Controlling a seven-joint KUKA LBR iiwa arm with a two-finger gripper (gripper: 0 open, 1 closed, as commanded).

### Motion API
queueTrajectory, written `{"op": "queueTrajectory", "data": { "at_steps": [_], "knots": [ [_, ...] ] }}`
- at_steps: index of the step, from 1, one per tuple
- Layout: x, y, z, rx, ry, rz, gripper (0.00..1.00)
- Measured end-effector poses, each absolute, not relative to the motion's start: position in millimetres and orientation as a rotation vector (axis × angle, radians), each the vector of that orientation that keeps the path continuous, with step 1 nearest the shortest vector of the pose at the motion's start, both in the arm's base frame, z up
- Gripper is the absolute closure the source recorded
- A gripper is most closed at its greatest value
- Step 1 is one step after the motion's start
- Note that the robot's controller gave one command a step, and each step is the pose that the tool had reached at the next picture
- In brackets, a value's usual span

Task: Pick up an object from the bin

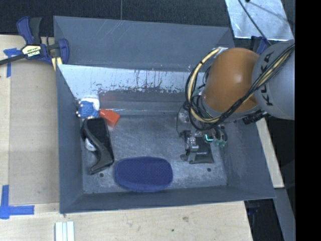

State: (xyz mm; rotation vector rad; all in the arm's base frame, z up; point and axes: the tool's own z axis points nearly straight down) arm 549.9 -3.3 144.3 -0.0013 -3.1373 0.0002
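Going L to R. At the far L of the bin [67, 134], up by the back corner, a small blue-and-white thing [88, 107] is lying w/ an orange bit [111, 117] just beside it on its R. Below those, a black curved piece [98, 145] is running down toward the front, and it seems to be lying over something white [90, 144]. Front-middle, a flat dark-blue oval pad [143, 173] is sitting near the front wall. R of that the floor is bare, and that's where my gripper [198, 153] is hanging: low over plain metal w/ no item under it, well apart from the L cluster and nearer the pad than anything else.

Doing this step well, imo: I'm not yet over any pick, so I'm needing to shift L first. The pad is the closest target, but it's flat and wide, so I'd be going for an edge, not the middle. The black piece looks easier to pinch across its narrow arm.

Hard to make out: my orange cover [230, 79] and cables [193, 92] are blocking the wrist, and the gripper is reading dark on dark floor. So I can't tell whether it's apart or together, or touching the floor. The white thing is mostly hidden. The blue-and-white thing is too small to ID.
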Motion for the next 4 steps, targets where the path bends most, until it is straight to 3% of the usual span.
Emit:
{"op": "queueTrajectory", "data": {
  "at_steps": [1, 2, 3, 4],
  "knots": [
    [526.1, -80.5, 77.8, 0.16, -3.133, 0.004, 0.0],
    [532.5, -122.0, 69.8, 0.039, -3.147, 0.004, 0.0],
    [533.3, -120.0, 70.7, 0.044, -3.148, 0.002, 1.0],
    [541.0, -115.8, 210.4, 0.017, -3.154, 0.005, 1.0]
  ]
}}
